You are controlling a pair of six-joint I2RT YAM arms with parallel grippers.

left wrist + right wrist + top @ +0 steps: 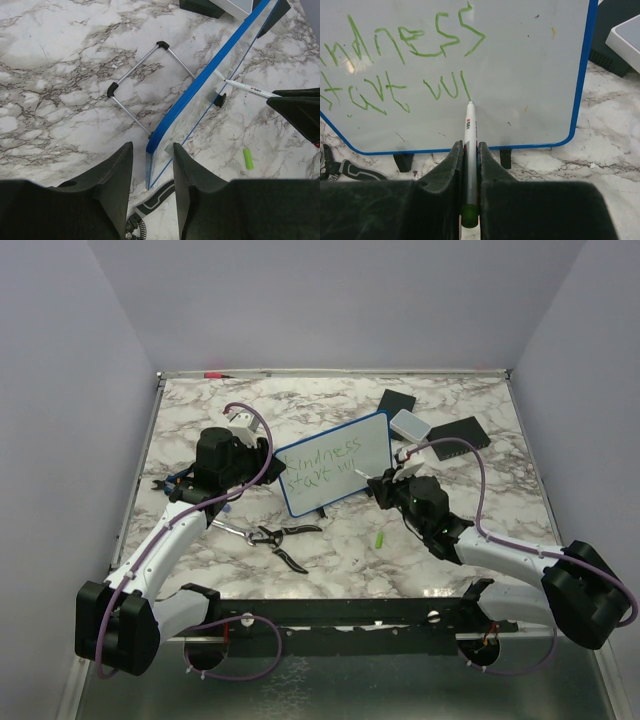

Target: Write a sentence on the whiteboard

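Observation:
The whiteboard (350,445), blue-framed, stands tilted on a wire stand (145,75) at the table's middle. The sentence (322,465) is in green in two lines; the right wrist view shows "ndness" over "start wi" (395,65). My right gripper (469,145) is shut on a white marker (469,125) with a green end, and its tip touches the board (530,75) just under the last stroke. In the top view it (385,485) is at the board's lower right. My left gripper (152,147) is open, its jaws either side of the board's upper left corner.
Pliers (270,535) lie in front of the board, by the left arm. A green marker cap (380,539) lies on the marble near the right arm. Two black pads (397,400) (460,432) and a white box (409,423) lie behind the board. A red pen (213,373) is at the back edge.

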